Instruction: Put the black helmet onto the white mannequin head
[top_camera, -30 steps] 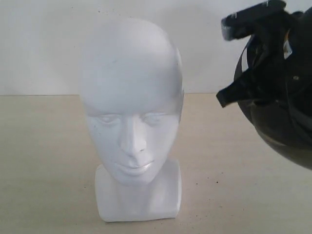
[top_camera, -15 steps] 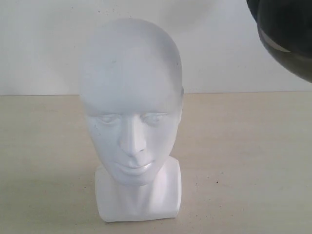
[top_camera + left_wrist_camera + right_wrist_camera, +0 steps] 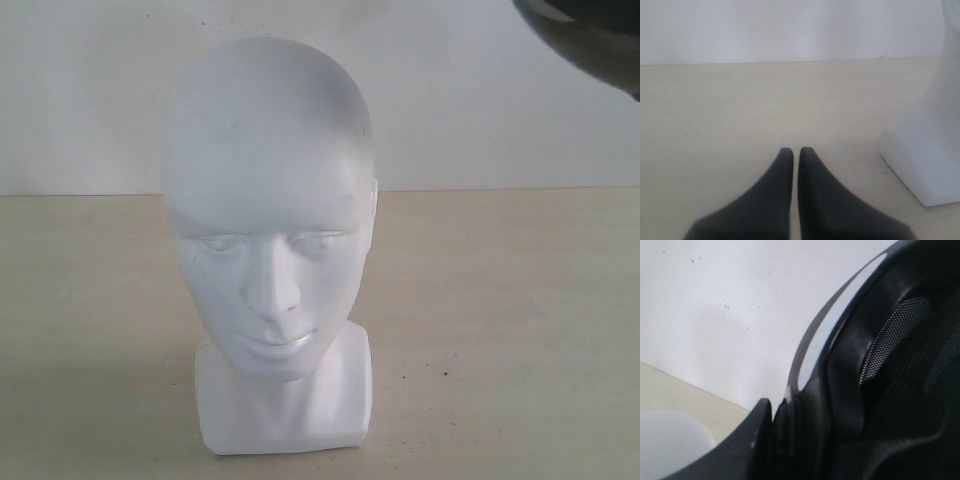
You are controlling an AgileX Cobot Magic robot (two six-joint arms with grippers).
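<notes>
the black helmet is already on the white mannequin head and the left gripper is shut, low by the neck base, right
Not quite. The black helmet is not on the white mannequin head: the exterior view shows it up in the air at the upper right, apart from the bare head. The rest holds: the left gripper is shut, low beside the neck base.

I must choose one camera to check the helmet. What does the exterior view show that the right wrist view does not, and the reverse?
Only the exterior view: the face and neck base of the white mannequin head. Only the right wrist view: the mesh lining and visor edge of the black helmet, with one of the jaws against its rim. Both: part of the helmet, off the head; the table; the white wall.
</notes>
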